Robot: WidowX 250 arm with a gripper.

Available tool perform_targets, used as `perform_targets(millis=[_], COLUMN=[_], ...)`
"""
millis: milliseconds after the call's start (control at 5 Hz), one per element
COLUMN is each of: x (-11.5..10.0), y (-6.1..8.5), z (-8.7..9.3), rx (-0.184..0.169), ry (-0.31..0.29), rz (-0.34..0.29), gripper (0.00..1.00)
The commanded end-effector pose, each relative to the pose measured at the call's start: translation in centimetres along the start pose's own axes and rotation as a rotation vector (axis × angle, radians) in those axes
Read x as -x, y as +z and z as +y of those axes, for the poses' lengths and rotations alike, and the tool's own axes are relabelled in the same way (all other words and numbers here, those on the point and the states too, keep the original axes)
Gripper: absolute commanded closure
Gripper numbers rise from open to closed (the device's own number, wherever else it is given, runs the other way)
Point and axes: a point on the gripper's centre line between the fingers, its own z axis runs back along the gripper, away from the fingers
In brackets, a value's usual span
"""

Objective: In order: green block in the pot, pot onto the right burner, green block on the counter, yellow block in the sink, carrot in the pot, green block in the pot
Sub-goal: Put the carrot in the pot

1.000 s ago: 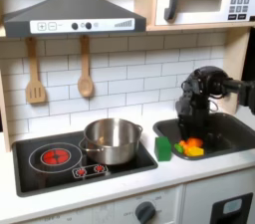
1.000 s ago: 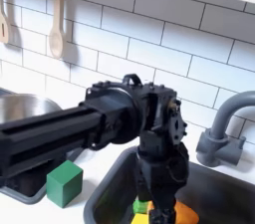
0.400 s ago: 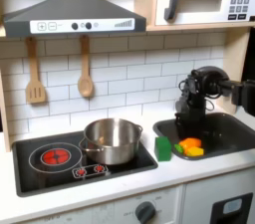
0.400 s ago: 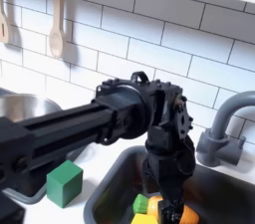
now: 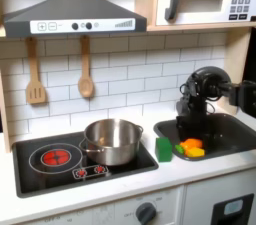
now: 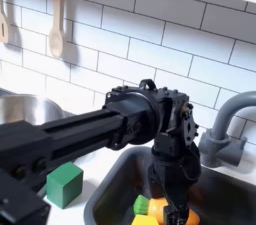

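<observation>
The steel pot (image 5: 112,141) stands on the black stovetop's right side; its rim (image 6: 18,109) shows at the second exterior view's left edge. The green block (image 5: 163,148) (image 6: 64,184) sits on the pale counter (image 5: 170,176) between stove and sink. In the dark sink (image 5: 228,134) (image 6: 112,187) lie the yellow block (image 5: 193,143) (image 6: 155,209) and the orange carrot (image 5: 193,153) (image 6: 190,218), touching each other. My gripper (image 5: 187,132) (image 6: 176,207) points down into the sink just above them, open, with nothing held.
A red-ringed burner (image 5: 55,156) glows on the first exterior view's left of the pot. The curved grey faucet (image 6: 226,129) rises close to the arm on the second exterior view's right. Wooden utensils (image 5: 85,79) hang on the tiled wall.
My gripper has shifted slightly to the second exterior view's right over the sink, uncovering more of the yellow block. Pot, green block and carrot have not moved.
</observation>
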Motion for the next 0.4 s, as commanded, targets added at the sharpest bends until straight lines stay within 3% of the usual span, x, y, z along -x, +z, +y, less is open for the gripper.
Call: perform_targets(millis=[0, 200], x=[-0.09, -0.46], y=[-0.92, -1.05], z=[0.19, 0.57], rx=[-0.001, -0.007], ry=[0.010, 0.013], rz=[0.005, -0.004], gripper=[0.00, 0.00])
